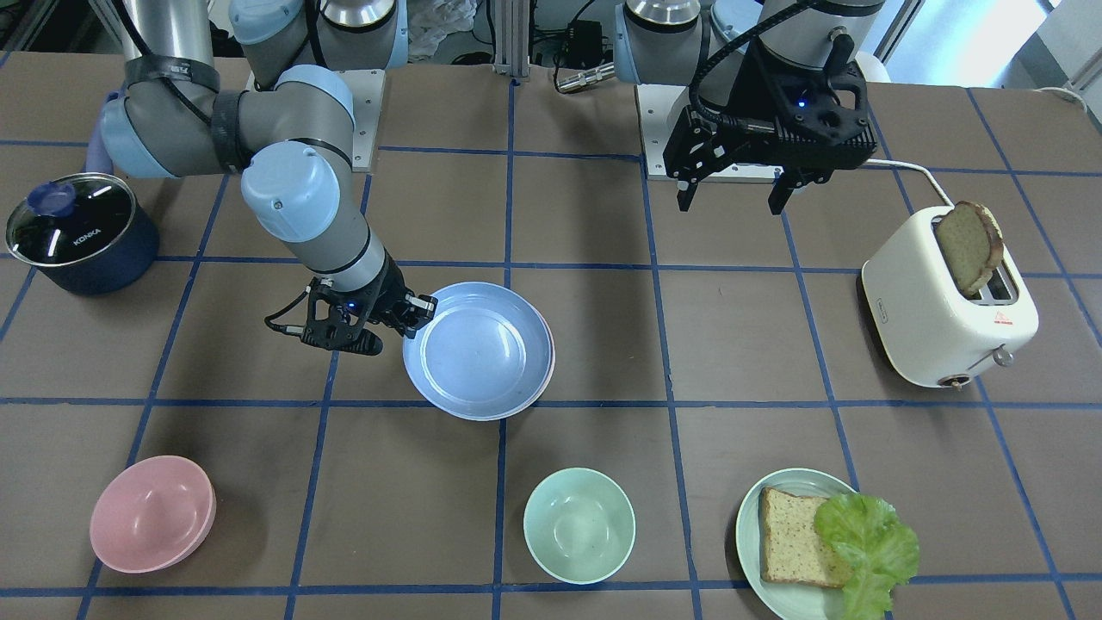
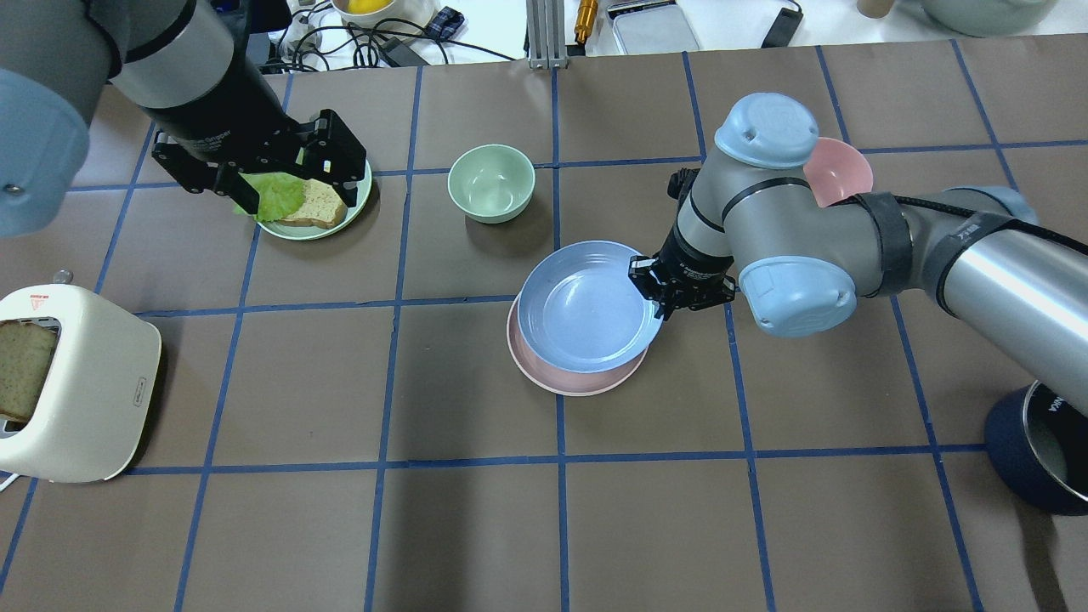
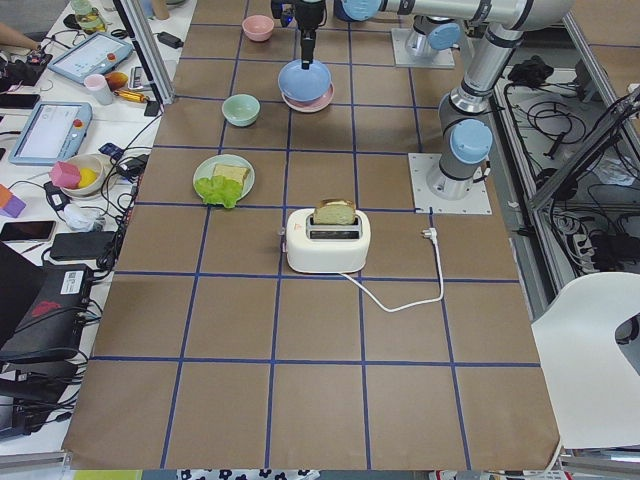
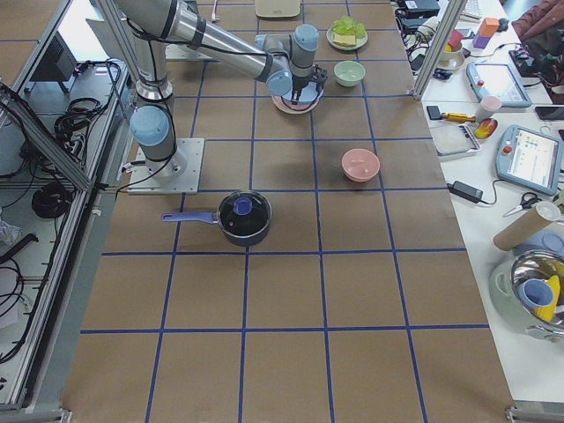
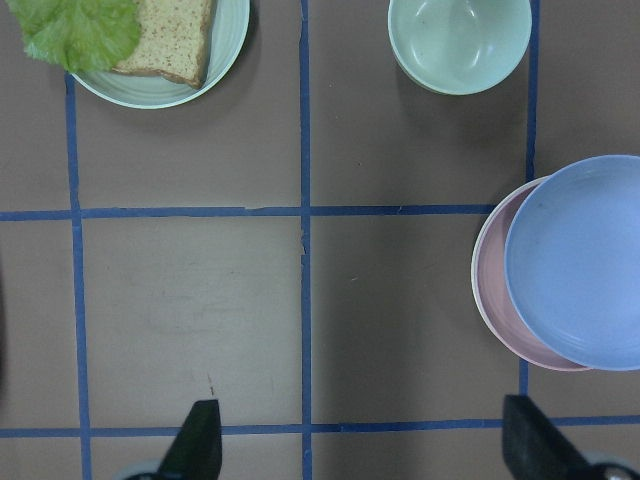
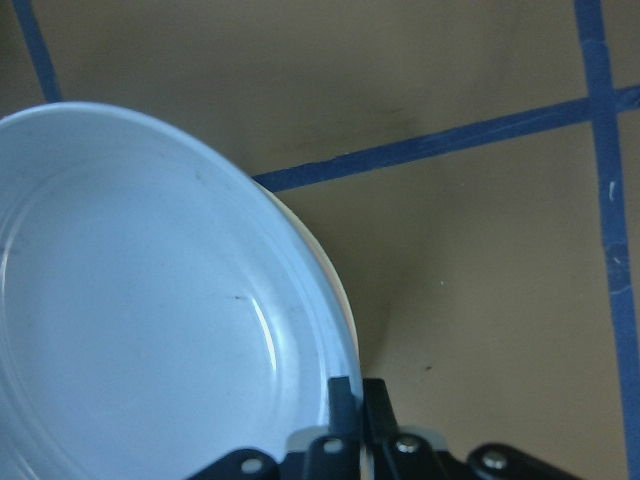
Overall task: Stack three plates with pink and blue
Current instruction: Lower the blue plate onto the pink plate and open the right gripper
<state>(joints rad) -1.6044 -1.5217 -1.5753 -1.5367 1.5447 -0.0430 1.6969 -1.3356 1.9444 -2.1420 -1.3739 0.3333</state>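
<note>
Blue plate (image 2: 586,316) is held above the pink plate (image 2: 544,378), and the right end effector (image 2: 659,299) is clenched on its rim.

In the overhead view the pink plate sits on the bench (image 2: 340,382) just right of the frame's middle, with the blue one held above it. The blue one is shifted toward the upper right, so a pink crescent shows at the lower left. The right end effector is at the blue plate's right edge, with its two fingers pressed close on the rim. The left end effector (image 1: 732,205) hangs released, fingers wide apart, in the upper left of the frame over the green plate (image 2: 310,235) with bread (image 2: 321,204) and lettuce (image 2: 276,197). A mint bowl (image 2: 491,183) stands above the plates, a pink bowl (image 2: 841,170) shows behind the right arm, and a toaster (image 2: 93,399) is at the left edge.
</note>
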